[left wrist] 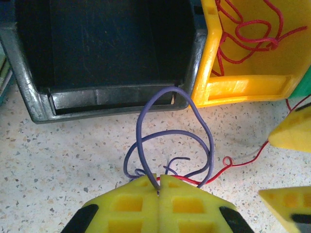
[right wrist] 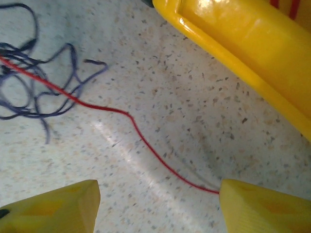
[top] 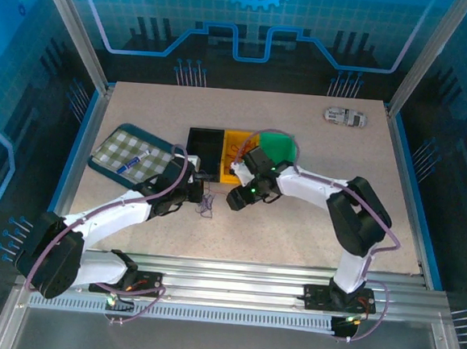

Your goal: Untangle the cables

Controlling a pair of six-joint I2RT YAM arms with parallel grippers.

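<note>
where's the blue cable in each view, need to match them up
top external: the blue cable is a small tangle just left of and below picture centre.
left wrist: it loops at centre, pinched in the shut left gripper.
right wrist: it lies in the upper left corner.
shared landmark: the yellow bin.

White arms (top: 113, 212) carry black joints, purple-grey cables (top: 172, 178), yellow claw fingers (left wrist: 129, 204).
</note>
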